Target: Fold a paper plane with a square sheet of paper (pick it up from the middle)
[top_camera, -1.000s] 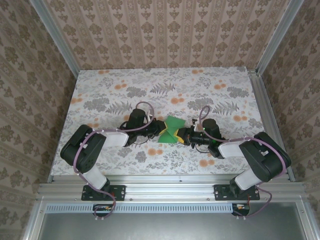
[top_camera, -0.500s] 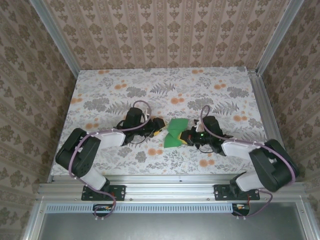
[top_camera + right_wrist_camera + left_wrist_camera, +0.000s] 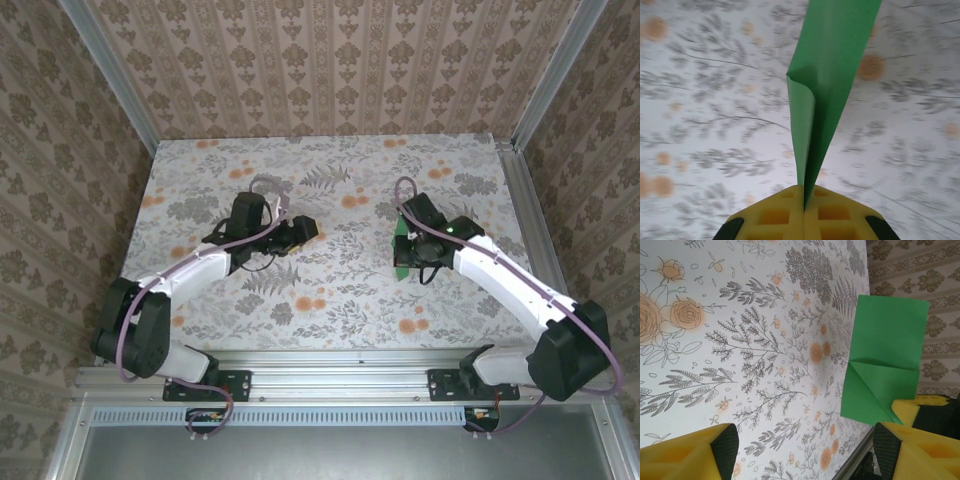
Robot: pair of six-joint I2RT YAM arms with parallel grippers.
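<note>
Floral-patterned tabletop (image 3: 330, 300) spreads under both of my arms, closed in by damask wallpaper (image 3: 330, 70) and an aluminium frame (image 3: 340, 372) along the near edge. On the left, my left gripper (image 3: 300, 230) hangs over the left-centre of the table, pointing toward the middle. From its wrist camera its two yellow fingers (image 3: 685, 457) stand wide apart at the lower corners, with nothing but printed flowers between them. Beyond that gap I see the green sheet of paper (image 3: 886, 357) held up off the table, with a crease across it and one corner folded into a triangular flap. To the right, my right gripper (image 3: 804, 207) is pressed together on one edge of the sheet, its yellow pads (image 3: 770, 217) meeting with the paper pinched in the seam. From that wrist the sheet runs up and away as a narrow doubled strip, bulging open a little on one side. From overhead it shows as a thin green sliver right of centre, well apart from my left gripper.
</note>
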